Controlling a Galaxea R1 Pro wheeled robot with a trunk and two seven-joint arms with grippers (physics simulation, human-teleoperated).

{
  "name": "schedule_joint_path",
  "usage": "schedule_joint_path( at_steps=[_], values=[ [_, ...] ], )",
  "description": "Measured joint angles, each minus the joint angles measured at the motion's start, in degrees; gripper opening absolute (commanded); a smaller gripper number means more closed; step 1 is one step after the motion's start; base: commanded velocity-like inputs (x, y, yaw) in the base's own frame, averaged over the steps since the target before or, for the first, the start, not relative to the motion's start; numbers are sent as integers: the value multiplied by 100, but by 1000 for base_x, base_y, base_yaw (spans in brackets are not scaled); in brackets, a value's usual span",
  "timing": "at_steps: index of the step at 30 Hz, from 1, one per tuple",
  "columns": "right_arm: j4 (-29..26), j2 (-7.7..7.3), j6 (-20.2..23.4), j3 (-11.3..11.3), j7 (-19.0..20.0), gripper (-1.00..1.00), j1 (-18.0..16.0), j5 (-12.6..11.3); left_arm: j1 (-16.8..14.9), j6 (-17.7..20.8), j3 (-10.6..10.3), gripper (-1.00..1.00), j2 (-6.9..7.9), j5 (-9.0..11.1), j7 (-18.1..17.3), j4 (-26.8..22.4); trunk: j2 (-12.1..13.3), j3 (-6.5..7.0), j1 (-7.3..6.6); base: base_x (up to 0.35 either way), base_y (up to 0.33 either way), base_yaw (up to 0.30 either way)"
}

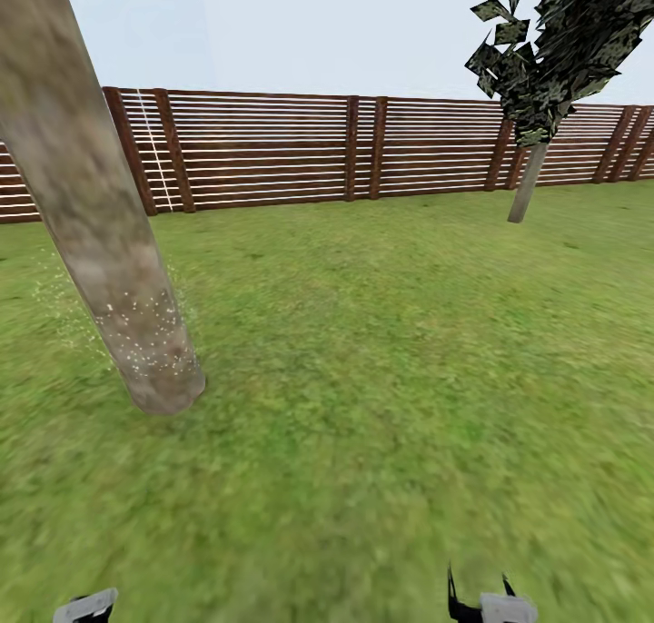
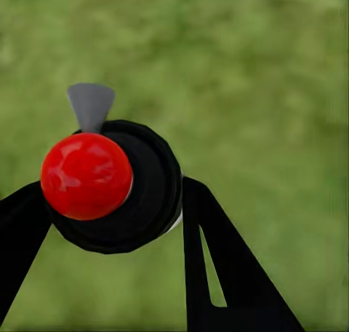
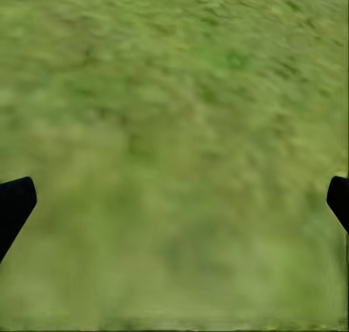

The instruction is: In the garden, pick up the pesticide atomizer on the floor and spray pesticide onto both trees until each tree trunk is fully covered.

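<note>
We stand on the blurry green grass lawn (image 1: 381,405) beside a thick mottled grey-brown tree trunk (image 1: 100,232).

Tiny white pesticide specks (image 1: 150,337) dot that trunk's lower part; beyond it runs the brown horizontal-slat wooden fence (image 1: 272,151), with a thin-trunked dark-leaved tree (image 1: 540,78) far to the trunk's right. Our left wrist view alone shows the black atomizer with its red round cap (image 2: 102,183), clamped in our left gripper (image 2: 109,223). Our right gripper (image 3: 174,201) hangs spread wide over grass.
</note>
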Motion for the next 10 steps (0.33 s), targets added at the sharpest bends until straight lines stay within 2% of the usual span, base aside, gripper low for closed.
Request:
schedule_joint_path(
  at_steps=[10],
  values=[
    [20, -1, 110, 3, 0, 100, 57, 2, 7, -9, -1, -100, -2, 10, 26, 12, 0, 0, 0, 0, 0, 0]
  ],
)
